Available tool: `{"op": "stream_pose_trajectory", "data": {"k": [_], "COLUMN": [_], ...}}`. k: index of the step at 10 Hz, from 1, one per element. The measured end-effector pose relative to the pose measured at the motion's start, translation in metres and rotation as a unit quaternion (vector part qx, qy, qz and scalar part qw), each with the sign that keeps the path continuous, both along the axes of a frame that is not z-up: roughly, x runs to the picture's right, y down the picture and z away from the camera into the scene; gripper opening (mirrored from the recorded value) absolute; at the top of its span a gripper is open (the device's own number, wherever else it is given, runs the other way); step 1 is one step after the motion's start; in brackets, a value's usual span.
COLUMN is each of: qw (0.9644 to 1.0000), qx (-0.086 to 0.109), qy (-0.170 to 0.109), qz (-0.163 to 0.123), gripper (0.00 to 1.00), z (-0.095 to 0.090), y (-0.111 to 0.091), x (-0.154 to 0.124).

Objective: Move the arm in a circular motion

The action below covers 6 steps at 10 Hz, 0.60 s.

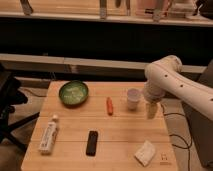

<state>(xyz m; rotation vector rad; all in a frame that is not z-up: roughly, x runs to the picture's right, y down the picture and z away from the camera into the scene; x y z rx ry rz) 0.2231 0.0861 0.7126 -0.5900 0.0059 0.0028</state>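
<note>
The white arm point(172, 82) of thick rounded segments comes in from the right edge and bends down at a bulbous joint over the right side of the wooden table point(70, 135). Its narrow pale tan tip, the gripper point(152, 111), points down well above the table top, right of a small white cup point(133, 98). It holds nothing that I can see.
On the table are a green bowl point(73, 93), an orange carrot-like piece point(109, 105), a white bottle lying flat point(48, 135), a black remote-like bar point(92, 142) and a white crumpled cloth point(146, 153). A black chair point(9, 105) stands at the left. Shelving runs behind.
</note>
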Motion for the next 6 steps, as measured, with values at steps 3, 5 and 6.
{"op": "stream_pose_trajectory", "data": {"k": [3,5,6], "qw": [1.0,1.0,1.0], "qx": [-0.002,-0.002,-0.003], "qy": [0.0,0.001,0.0], "qz": [0.001,0.002,0.001], "gripper": [0.8,0.8,0.8], "z": [0.0039,0.0039,0.0034], "y": [-0.0048,-0.0038,-0.0024], "x": [0.0,0.003,0.0035]}}
